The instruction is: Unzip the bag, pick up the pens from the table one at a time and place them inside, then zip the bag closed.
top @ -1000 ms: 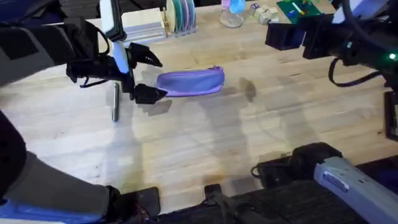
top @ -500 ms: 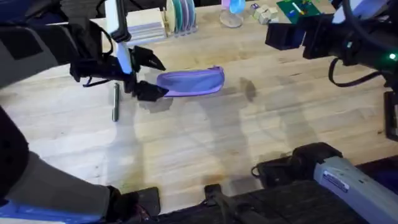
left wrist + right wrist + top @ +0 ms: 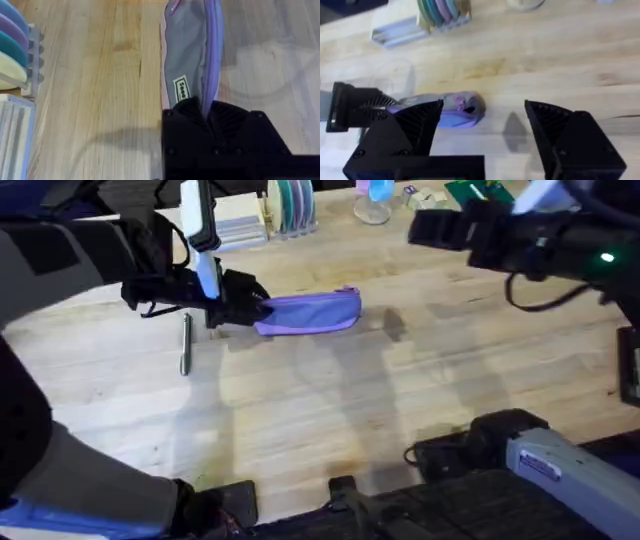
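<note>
1. The purple bag [image 3: 308, 312] lay flat on the wooden surface [image 3: 330, 410], near the far side.
2. The left hand [image 3: 247, 307] was pressed together on one end of the bag, pinching the cloth there.
3. In the left wrist view, the bag [image 3: 192, 50] stretched away from the left hand [image 3: 207, 120], and a thin purple edge ran between the black fingers [image 3: 182, 117].
4. A small tag with letters [image 3: 183, 88] sat on the grey side of the bag, close to the fingers.
5. One dark pen [image 3: 185, 343] lay on the surface just beside the bag's pinched end, on the far side of the left hand from the bag.
6. The right hand [image 3: 445, 225] hung in the air, well apart from the bag's other end.
7. In the right wrist view, the right hand [image 3: 482, 125] was spread wide, and the bag [image 3: 452, 110] was seen between its fingers, farther off.
8. A rack of coloured plates [image 3: 290, 202] stood behind the bag.
</note>
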`<action>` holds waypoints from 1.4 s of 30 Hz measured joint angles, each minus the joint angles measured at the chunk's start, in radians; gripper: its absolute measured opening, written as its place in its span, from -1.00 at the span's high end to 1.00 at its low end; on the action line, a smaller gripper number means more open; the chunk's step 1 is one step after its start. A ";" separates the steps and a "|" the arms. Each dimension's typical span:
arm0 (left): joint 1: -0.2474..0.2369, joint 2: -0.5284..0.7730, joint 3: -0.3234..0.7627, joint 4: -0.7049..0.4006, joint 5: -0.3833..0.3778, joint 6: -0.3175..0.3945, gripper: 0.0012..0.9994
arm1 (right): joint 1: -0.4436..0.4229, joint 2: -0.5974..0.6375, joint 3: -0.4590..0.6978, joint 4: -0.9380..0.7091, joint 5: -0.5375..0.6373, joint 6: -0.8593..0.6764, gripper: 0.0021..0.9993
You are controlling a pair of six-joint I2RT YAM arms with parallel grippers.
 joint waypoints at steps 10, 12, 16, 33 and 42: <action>0.000 0.000 0.000 0.000 0.000 0.000 0.91 | 0.048 0.228 0.000 0.104 -0.106 0.010 -1.00; 0.000 0.000 0.000 0.000 0.000 0.000 0.91 | 0.088 0.264 0.000 0.140 -0.113 -0.016 -1.00; 0.000 0.000 0.000 0.000 0.000 0.000 0.92 | 0.162 0.328 0.000 0.187 -0.114 -0.074 -1.00; 0.000 0.000 0.000 0.000 0.000 0.000 0.92 | 0.238 0.557 0.000 0.253 -0.106 -0.125 -0.87; 0.000 0.000 0.000 0.000 0.000 0.000 0.92 | 0.238 0.557 0.000 0.239 -0.106 -0.128 -0.25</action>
